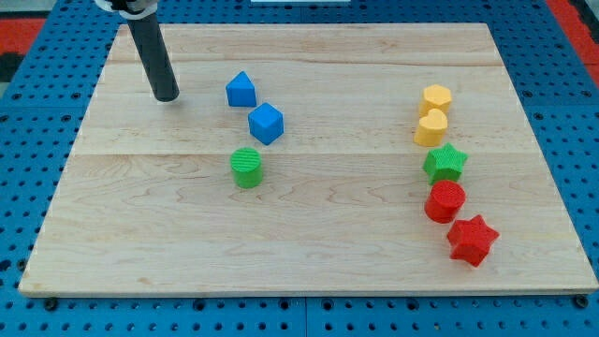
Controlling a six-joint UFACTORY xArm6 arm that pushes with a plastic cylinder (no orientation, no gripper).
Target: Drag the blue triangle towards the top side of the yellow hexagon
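Observation:
The blue triangle (241, 90) lies in the upper left-middle of the wooden board (140, 234). The yellow hexagon (436, 97) lies at the upper right, far to the right of the triangle. My tip (167, 95) rests on the board to the left of the blue triangle, with a gap between them. A blue cube (266, 123) sits just below and right of the triangle.
A green cylinder (247, 168) lies below the blue blocks. On the right, in a column under the hexagon: a yellow heart (431, 128), a green star (445, 163), a red cylinder (445, 201) and a red star (472, 240).

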